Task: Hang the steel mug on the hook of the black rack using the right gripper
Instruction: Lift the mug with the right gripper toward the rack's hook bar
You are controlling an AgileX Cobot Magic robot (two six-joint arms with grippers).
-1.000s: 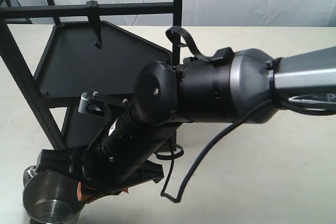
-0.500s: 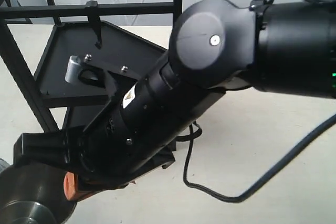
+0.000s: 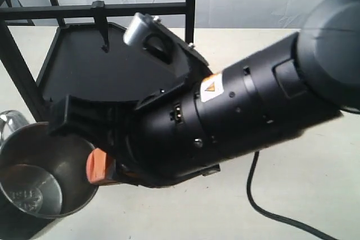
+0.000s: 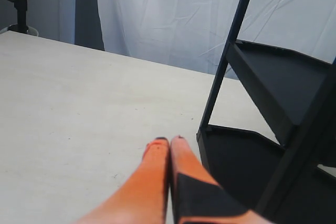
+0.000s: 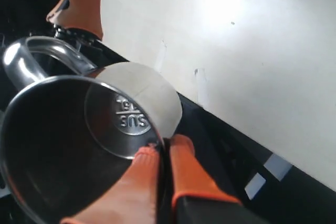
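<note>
Since the earlier frames, the right gripper (image 3: 95, 164), a black unit with orange pads on a thick black arm, has risen and swung toward the camera, carrying the small shiny stainless-steel mug (image 3: 42, 175) upward at the lower left of the exterior frame. Its jaws are nearly closed, pinching the mug's wall at the rim, one orange pad inside and one outside, as the right wrist view shows (image 5: 157, 156). The mug's loop handle (image 5: 31, 61) projects on the side away from the grip. The left gripper (image 4: 168, 145) is held still well above the pale surface (image 4: 79, 103) with its pads pressed together, holding nothing. For this step, raise the mug further and turn the wrist so the loop faces the small hook (image 3: 102, 26) hanging from the top bar of the tall black metal rack (image 3: 112, 66), at the upper left. Room is tight: the arm's bulk overlaps the angled shelf edge, and the vertical post stands close behind; approach from the open front.
</note>
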